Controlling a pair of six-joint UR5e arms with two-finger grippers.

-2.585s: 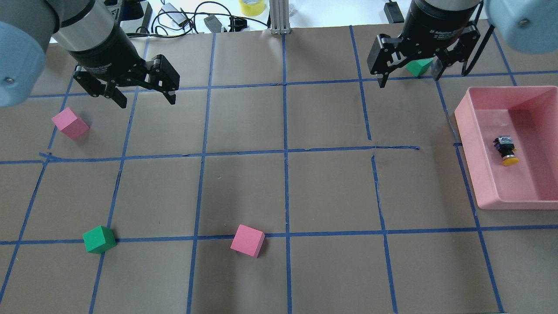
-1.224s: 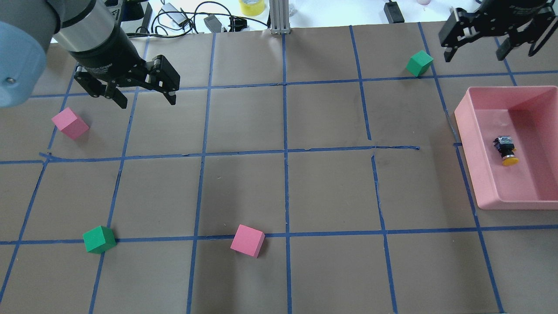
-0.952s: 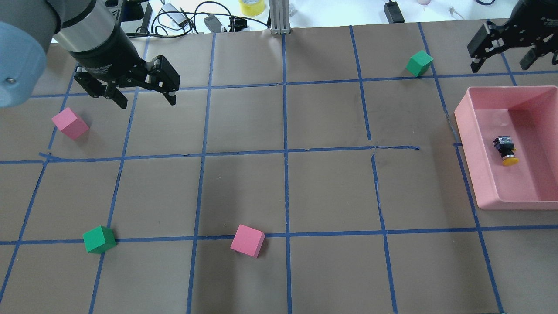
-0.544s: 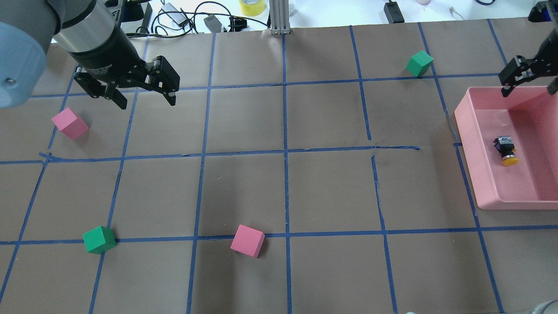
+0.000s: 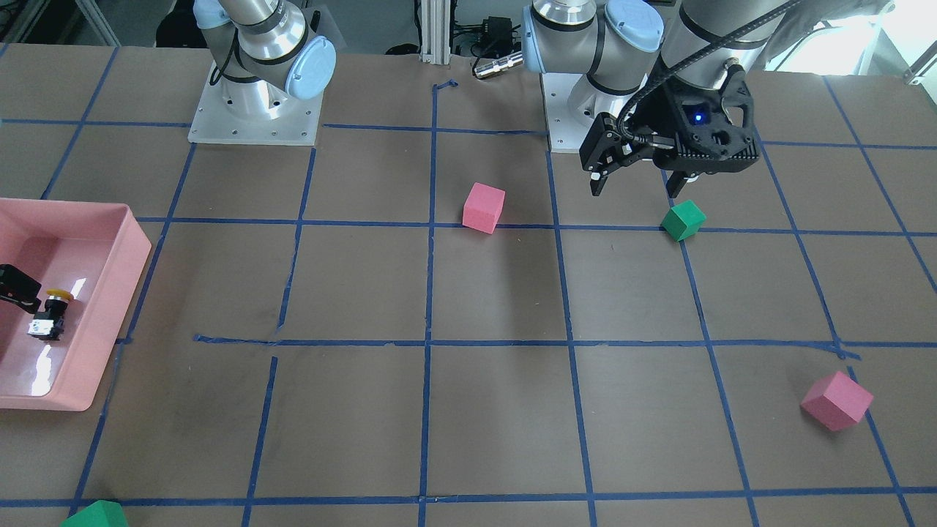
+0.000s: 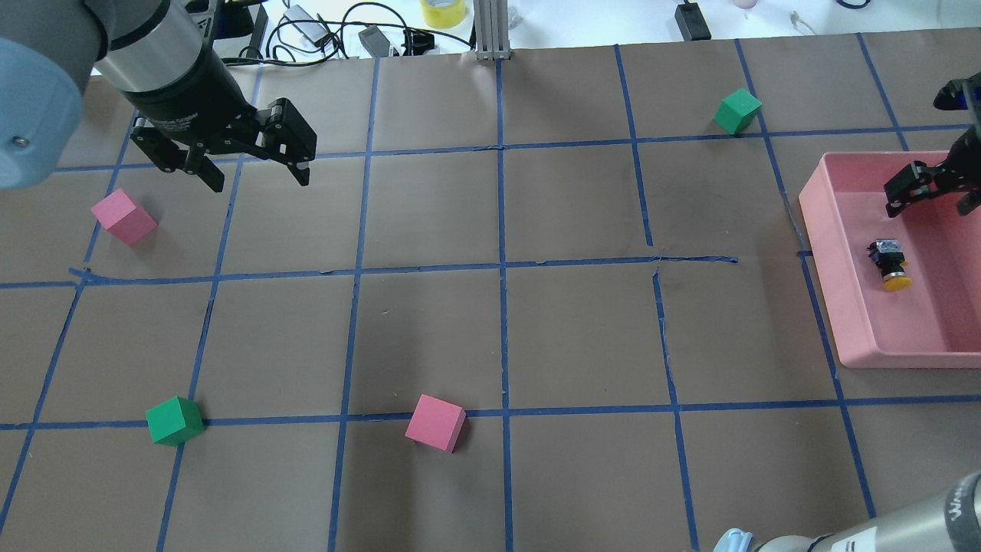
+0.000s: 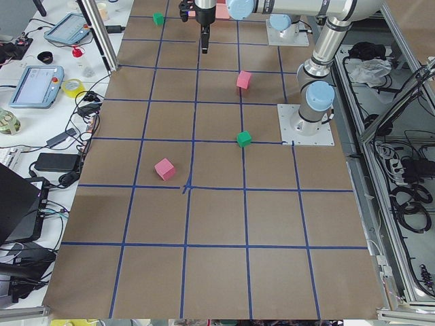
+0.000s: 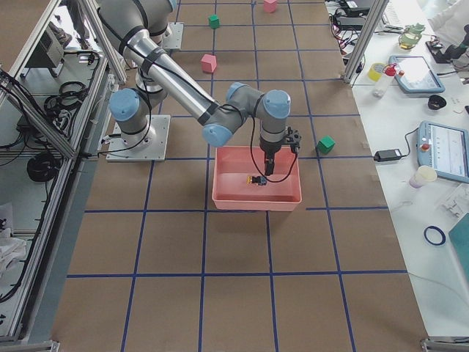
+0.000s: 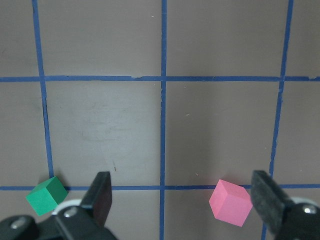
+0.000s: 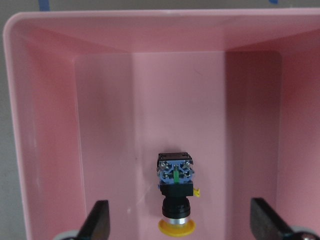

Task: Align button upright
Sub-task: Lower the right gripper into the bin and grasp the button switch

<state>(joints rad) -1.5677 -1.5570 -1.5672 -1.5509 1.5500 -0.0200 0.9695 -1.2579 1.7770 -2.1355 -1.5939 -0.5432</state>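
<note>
Button (image 10: 176, 186) lies sideways in pink tray (image 10: 50, 150) on blue-taped brown table (image 6: 429, 330); right hand (image 10: 180, 202), left hand (image 9: 181, 176) spread wide

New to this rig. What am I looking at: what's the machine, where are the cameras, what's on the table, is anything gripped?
It is a robot with two arms bolted to a table, each ending in a two-finger gripper. Six cameras catch the same moment: one over the robot's shoulders, one facing it across the table, one at each table end, and one on each wrist. On the taped brown surface lie two pink cubes, two green cubes and a pink tray. In the tray the button lies on its side; the job is to stand it upright. The left gripper hangs open and empty. The right gripper is open over the tray near the button, holding nothing.
</note>
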